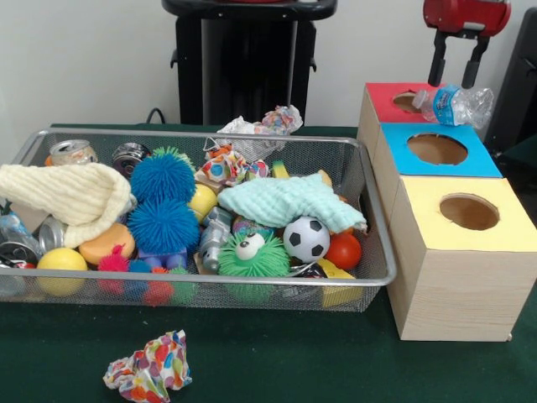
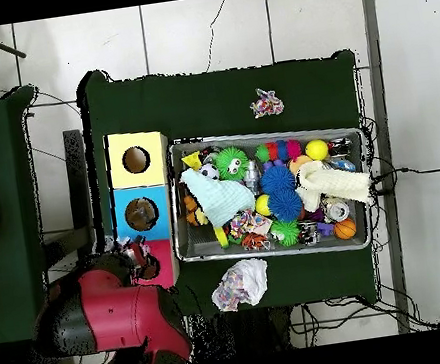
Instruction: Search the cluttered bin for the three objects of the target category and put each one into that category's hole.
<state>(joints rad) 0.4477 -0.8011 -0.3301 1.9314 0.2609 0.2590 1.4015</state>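
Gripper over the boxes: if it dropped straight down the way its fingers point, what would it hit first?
Most likely the crumpled plastic bottle, lying just under the gripper across the red box by its hole. The fingers look spread and clear of it, though depth is uncertain.
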